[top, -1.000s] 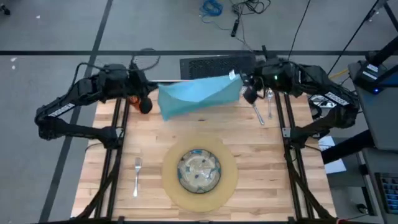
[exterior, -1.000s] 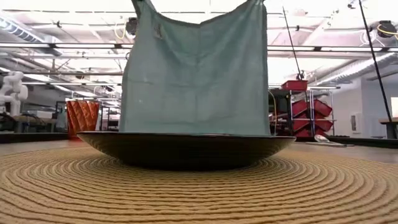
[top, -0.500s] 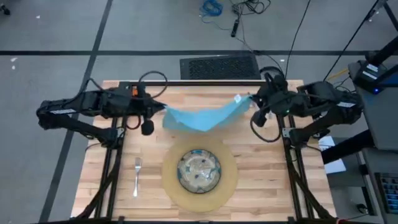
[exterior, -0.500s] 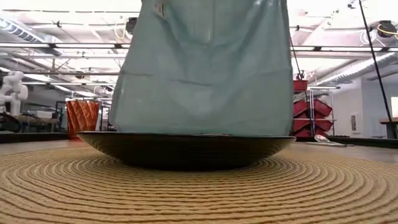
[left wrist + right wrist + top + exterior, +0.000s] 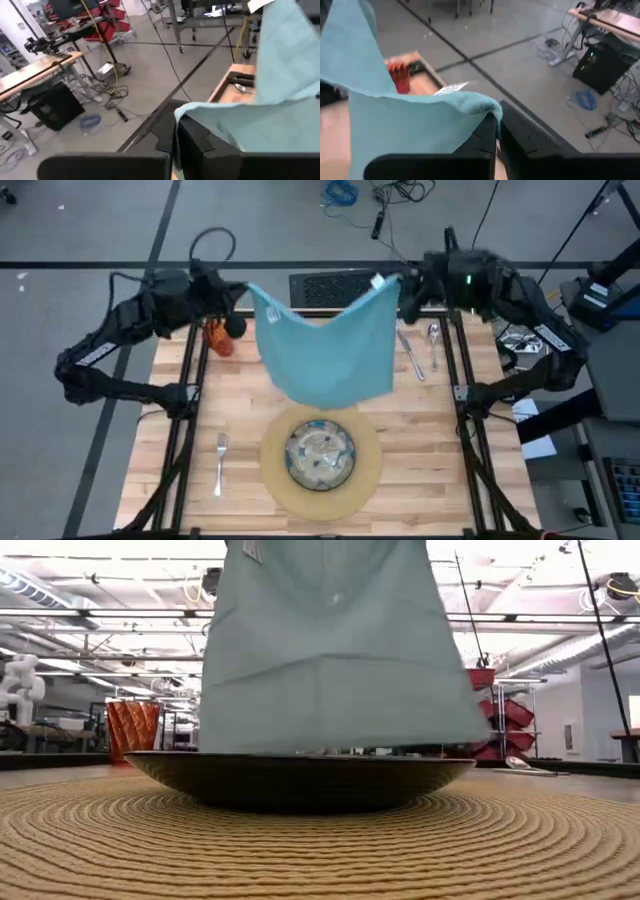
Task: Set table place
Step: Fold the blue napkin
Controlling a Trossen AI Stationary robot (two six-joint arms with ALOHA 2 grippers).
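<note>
A teal cloth napkin (image 5: 330,350) hangs spread between both grippers above the far half of the table (image 5: 450,470). My left gripper (image 5: 240,292) is shut on its left top corner. My right gripper (image 5: 402,288) is shut on its right top corner, which bears a white tag (image 5: 451,89). The napkin's lower edge (image 5: 340,740) hangs just behind the speckled plate (image 5: 320,452), which sits on the round tan mat (image 5: 362,480). A fork (image 5: 221,462) lies left of the mat. Knife (image 5: 411,356) and spoon (image 5: 433,340) lie at the far right, and the orange cup (image 5: 218,338) stands at the far left. My left gripper pinches the napkin's left top corner (image 5: 184,113) between its two fingers (image 5: 200,145). They come level from the table's left. The cloth is lifted clear and hangs below. My right gripper pinches the tagged right top corner (image 5: 489,107) between its two fingers (image 5: 485,140), coming level from the right. The top edge between the grippers sags a little.
Bare wood lies right of the mat and between the mat and the fork. A dark floor grate (image 5: 345,285) lies beyond the table's far edge. Black frame rails (image 5: 185,410) run along the table on both sides.
Both grippers dipped toward the table and its near edge, with the napkin sagging between them. Then they rose and went back toward the far edge. The napkin has spread out, and its lower part has swung out toward the plate.
</note>
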